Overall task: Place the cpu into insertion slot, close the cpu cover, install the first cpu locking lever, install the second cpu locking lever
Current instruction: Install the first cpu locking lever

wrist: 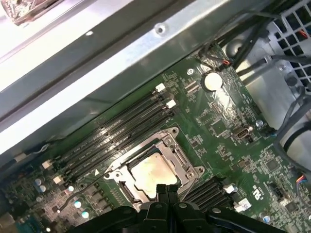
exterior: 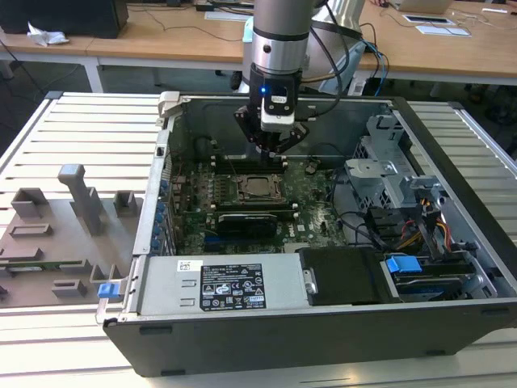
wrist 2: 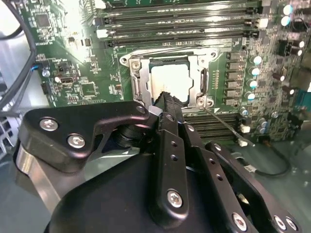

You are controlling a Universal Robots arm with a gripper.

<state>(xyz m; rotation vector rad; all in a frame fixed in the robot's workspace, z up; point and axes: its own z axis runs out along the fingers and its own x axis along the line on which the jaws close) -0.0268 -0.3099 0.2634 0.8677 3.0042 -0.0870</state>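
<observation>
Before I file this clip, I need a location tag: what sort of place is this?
Probably a robotics lab or office workshop. An open computer case sits on a slatted metal table, a robot arm hangs over its motherboard, and wooden desks stand behind.

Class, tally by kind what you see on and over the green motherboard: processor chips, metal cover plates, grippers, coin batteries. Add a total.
cpu: 1
cpu cover: 1
gripper: 1
coin battery: 1
Total: 4
</observation>
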